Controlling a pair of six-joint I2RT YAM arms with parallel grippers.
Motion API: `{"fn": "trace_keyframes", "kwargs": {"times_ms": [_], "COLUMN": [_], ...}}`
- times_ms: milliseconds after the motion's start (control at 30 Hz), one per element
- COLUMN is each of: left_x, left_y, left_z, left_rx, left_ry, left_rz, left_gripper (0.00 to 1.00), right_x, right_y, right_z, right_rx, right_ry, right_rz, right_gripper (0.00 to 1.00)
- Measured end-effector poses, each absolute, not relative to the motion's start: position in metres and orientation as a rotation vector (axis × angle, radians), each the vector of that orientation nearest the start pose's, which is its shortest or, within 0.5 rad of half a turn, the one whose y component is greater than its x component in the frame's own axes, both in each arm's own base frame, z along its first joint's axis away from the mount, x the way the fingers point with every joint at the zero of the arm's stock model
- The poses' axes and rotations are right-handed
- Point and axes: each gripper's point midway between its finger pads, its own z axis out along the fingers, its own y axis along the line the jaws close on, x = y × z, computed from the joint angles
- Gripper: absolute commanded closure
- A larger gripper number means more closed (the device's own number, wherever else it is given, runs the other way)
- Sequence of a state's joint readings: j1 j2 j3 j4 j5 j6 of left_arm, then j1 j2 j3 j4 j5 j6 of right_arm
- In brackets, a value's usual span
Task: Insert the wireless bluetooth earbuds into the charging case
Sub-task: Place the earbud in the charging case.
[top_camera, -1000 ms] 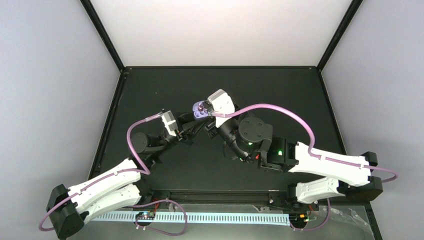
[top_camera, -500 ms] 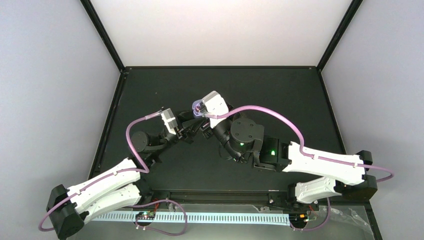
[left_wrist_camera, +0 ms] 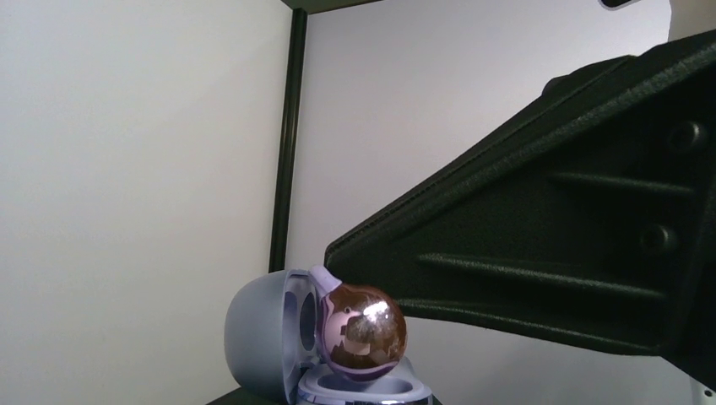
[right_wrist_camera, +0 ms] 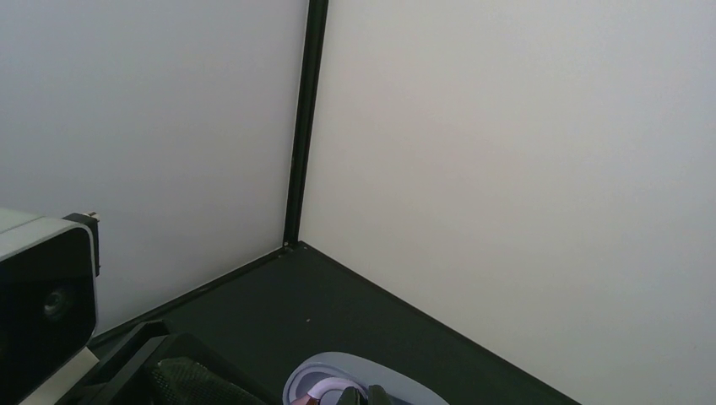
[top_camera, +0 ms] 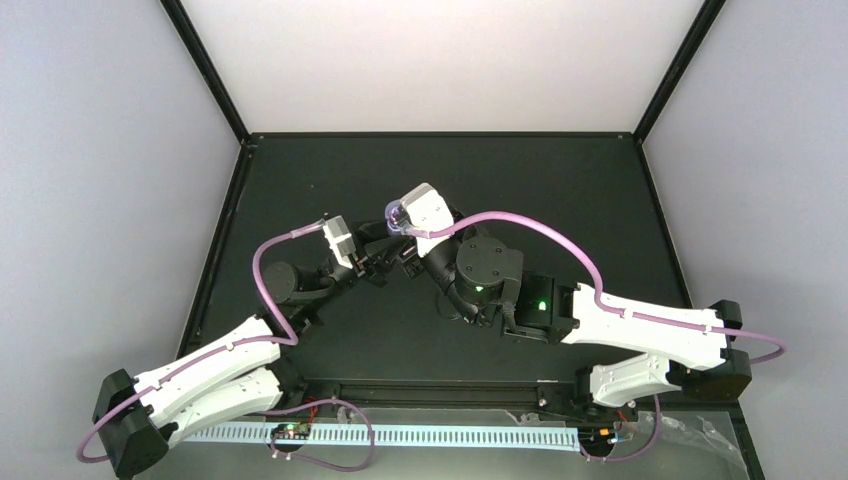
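Insertion step: right gripper (right_wrist_camera: pixel 344 396) pinched shut on 1 earbud (left_wrist_camera: pixel 365 331) just above a well of the open charging case (left_wrist_camera: pixel 262 333); left gripper (top_camera: pixel 395 255) beside it, state unreadable; next likely needs a straight descent, then release.

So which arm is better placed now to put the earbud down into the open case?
Right. The right gripper holds the earbud just above a well of the open charging case, so it need only lower and let go. The left gripper sits beside the case, apparently steadying it.
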State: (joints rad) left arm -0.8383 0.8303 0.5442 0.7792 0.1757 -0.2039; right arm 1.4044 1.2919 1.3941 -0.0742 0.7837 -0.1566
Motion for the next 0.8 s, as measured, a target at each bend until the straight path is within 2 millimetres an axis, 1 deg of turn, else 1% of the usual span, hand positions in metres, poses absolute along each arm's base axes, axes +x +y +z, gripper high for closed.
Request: {"fn": "trace_keyframes", "kwargs": {"times_ms": [267,800], "left_x": [0.1812,0.1845], "left_y": [-0.2461,-0.2482], "left_z": [0.418,0.4116], "left_rx": [0.505,0.507], "left_ry": [1.01,1.042], "left_rz": [-1.031,-1.025], "left_gripper": [0.99,0.98], "right_x": [0.1828,0.1803], "right_y": [0.3552,0.3572], "right_z": [0.4569,0.451], "right_rx": [-0.579,-0.611], "right_ry": [1.455,1.459], "right_rz": [0.381,0.387], "right_gripper": [0.99,0.99]}}
